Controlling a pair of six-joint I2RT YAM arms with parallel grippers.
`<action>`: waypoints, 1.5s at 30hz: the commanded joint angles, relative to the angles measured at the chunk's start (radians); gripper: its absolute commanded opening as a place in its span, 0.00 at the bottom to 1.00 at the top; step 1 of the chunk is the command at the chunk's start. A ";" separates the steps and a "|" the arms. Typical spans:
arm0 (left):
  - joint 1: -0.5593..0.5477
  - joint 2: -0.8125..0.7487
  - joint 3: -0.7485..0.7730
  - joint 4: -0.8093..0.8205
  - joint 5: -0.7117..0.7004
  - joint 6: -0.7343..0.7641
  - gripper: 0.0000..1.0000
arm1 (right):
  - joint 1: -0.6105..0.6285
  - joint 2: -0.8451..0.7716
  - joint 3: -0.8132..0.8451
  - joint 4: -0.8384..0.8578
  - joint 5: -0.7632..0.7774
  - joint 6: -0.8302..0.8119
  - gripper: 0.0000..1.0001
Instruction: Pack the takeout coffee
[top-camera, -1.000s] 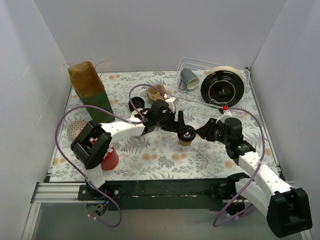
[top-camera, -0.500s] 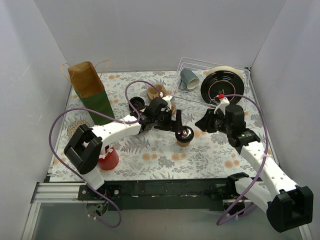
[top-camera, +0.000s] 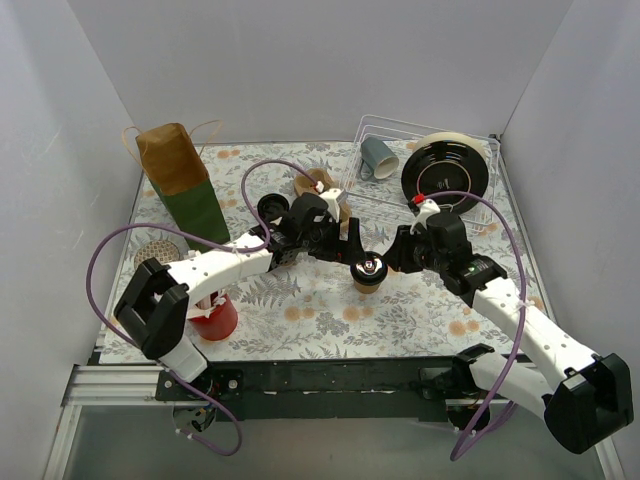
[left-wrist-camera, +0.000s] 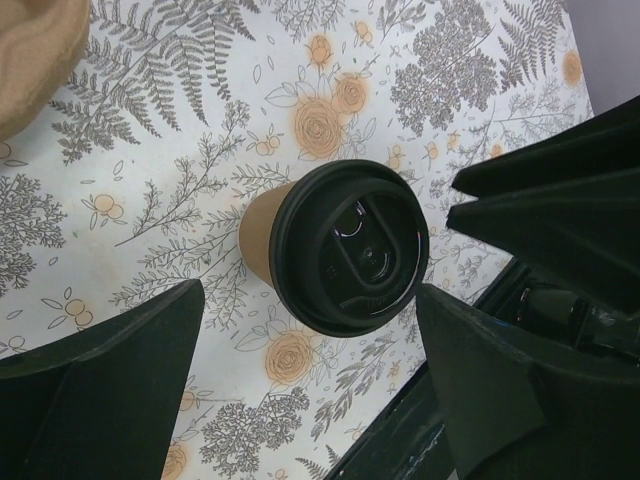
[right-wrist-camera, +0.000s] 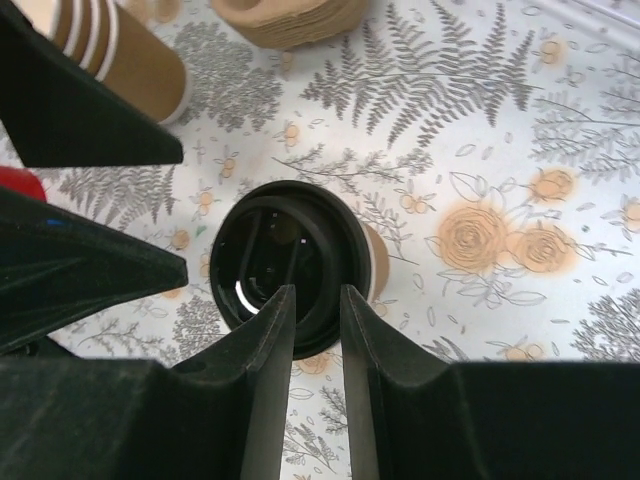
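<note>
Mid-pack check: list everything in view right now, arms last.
lidded coffee cup: one, tan with black lid, upright mid-table
cup stack: one, tan with white rims, on its side beyond it
loose lid: one, black, behind left arm
paper bag: one, brown over green, back left
red cup: one, red, near left
woven disc: one, tan, left edge
wire rack: one, pale, back right
mug: one, grey-blue, in rack
plates: two, black and cream, on edge in rack
left gripper: one, black, jaws wide open over lidded cup
right gripper: one, black, jaws narrowly apart above its lid
</note>
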 joint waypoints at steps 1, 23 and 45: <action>0.001 0.005 -0.025 0.023 0.034 0.009 0.84 | 0.001 -0.016 0.061 -0.035 0.126 0.022 0.32; -0.032 0.098 0.024 0.009 -0.058 0.034 0.75 | -0.022 -0.075 -0.136 0.095 0.045 0.121 0.34; -0.030 0.140 -0.089 0.062 -0.017 0.041 0.66 | -0.054 -0.097 -0.212 0.196 0.049 0.160 0.33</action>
